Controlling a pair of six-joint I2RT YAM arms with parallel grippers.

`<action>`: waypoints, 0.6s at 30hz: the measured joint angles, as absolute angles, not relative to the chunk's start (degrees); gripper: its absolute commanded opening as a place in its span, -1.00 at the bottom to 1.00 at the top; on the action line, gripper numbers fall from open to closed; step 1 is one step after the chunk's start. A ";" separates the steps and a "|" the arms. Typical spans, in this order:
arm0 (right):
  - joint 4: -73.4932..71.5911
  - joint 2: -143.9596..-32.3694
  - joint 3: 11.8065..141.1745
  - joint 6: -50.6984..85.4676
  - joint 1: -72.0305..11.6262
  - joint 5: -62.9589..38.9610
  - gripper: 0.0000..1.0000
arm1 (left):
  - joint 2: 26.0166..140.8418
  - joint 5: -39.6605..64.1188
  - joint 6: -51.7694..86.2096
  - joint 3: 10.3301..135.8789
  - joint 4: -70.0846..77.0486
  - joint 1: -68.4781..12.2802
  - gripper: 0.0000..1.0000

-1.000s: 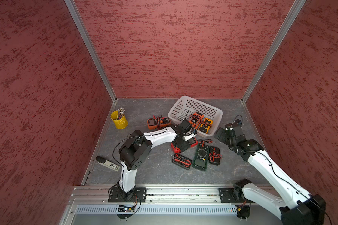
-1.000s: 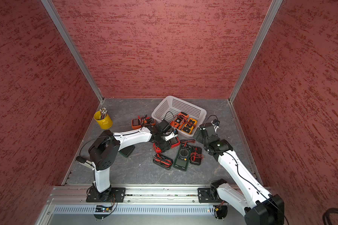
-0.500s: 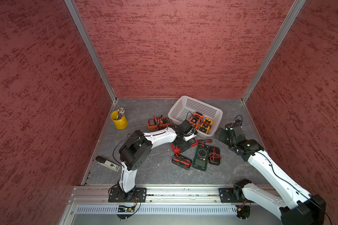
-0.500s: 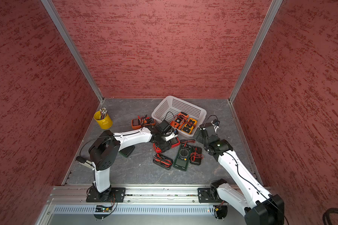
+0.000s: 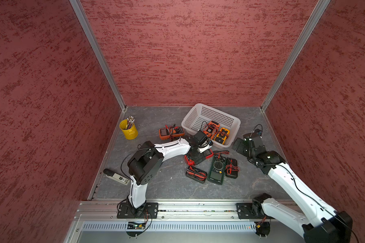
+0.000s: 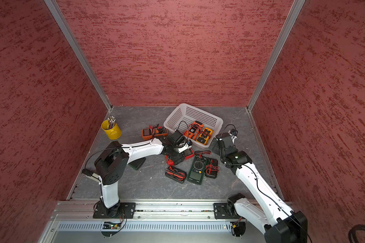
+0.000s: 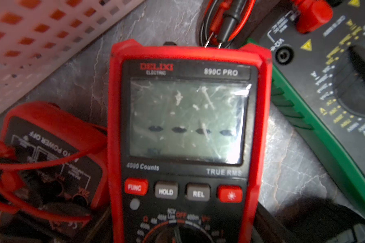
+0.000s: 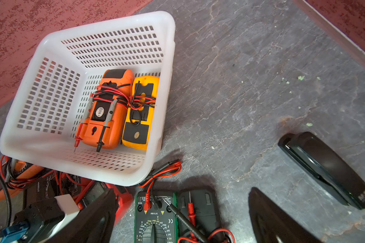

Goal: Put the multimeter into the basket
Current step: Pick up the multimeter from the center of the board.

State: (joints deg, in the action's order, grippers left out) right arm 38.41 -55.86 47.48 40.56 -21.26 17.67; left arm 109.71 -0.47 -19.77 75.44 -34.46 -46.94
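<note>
Two multimeters already lie back-up in the white perforated plastic basket [image 8: 167, 88]: an orange-cased meter [image 8: 105, 117] and a yellow-cased meter [image 8: 140, 113]. The unit being worked appears to be the red-booted black digital multimeter [image 7: 183, 126]. It lies face-up on the grey stone-pattern tabletop [image 5: 156, 185], just outside the basket's near wall. It touches or overlaps a second red meter [image 7: 51, 151] and sits beside a green-cased dial meter [image 5: 216, 168].

Left gripper [image 5: 198, 154]: positioned directly over the red-booted multimeter. Its jaws are most likely clamped on the case.
Right gripper [image 8: 182, 192]: jaws spread wide, holding nothing, near the basket corner.

Handling, as judged:
- Rigid shell with a rubbery boot and moderate weight; the boot should give good friction.
- Take hold across the narrow width, on the boot's long sides below the display.
- Avoid the filmed screen and the rotary dial.
- Red and black test leads [image 7: 223, 25] lie at its top end. Whether they are plugged in is not visible, so allow for drag or snagging on the basket rim.
</note>
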 measured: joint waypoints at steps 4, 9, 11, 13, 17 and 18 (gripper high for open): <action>38.41 -55.13 47.48 40.58 -21.26 17.80 0.98 | 107.53 -2.52 -19.79 73.30 -35.24 -47.05 -1.00; 38.41 -54.94 47.48 40.60 -21.26 17.82 0.98 | 103.48 -5.41 -19.29 70.65 -37.30 -46.89 -1.00; 38.41 -54.96 47.48 40.60 -21.26 17.82 0.98 | 101.30 -6.37 -18.87 69.84 -37.95 -46.87 -1.00; 38.41 -54.96 47.48 40.60 -21.26 17.82 0.98 | 98.59 -7.42 -18.41 69.14 -38.48 -46.74 -1.00; 38.41 -54.96 47.51 40.60 -21.26 17.82 0.98 | 93.17 -7.94 -17.32 68.79 -39.88 -45.23 -1.00; 38.39 -54.96 47.51 40.60 -21.26 17.80 0.98 | 91.72 -8.03 -17.10 68.77 -40.25 -44.56 -1.00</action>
State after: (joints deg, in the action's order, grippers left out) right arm 38.39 -54.96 47.51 40.60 -21.26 17.80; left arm 91.72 -8.03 -17.10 68.77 -40.25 -44.56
